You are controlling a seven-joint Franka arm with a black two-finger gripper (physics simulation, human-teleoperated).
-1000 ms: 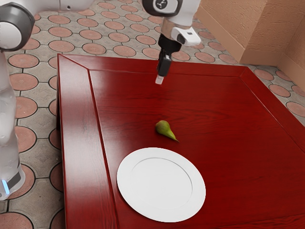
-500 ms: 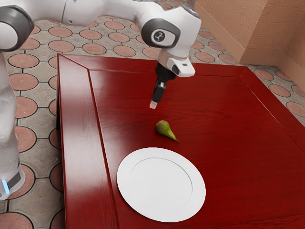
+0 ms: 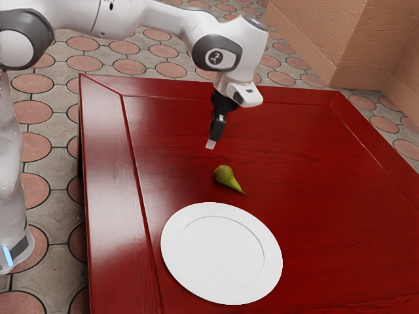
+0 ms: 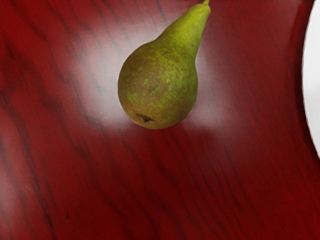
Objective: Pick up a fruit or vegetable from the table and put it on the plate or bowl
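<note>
Nearest you one white plate (image 3: 221,252) on the red table (image 3: 314,150), just beyond it one green pear (image 3: 225,176) lying on the wood, near the rim but apart, farther back your one black gripper (image 3: 211,143) hanging above the table, whether wide or narrow you cannot tell.

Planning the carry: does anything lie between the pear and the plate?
No. Only bare table separates pear and plate, seen in the exterior view and the wrist view.

Bright even light, pale glare on table (image 4: 90,75) beside pear (image 4: 157,85)
</note>
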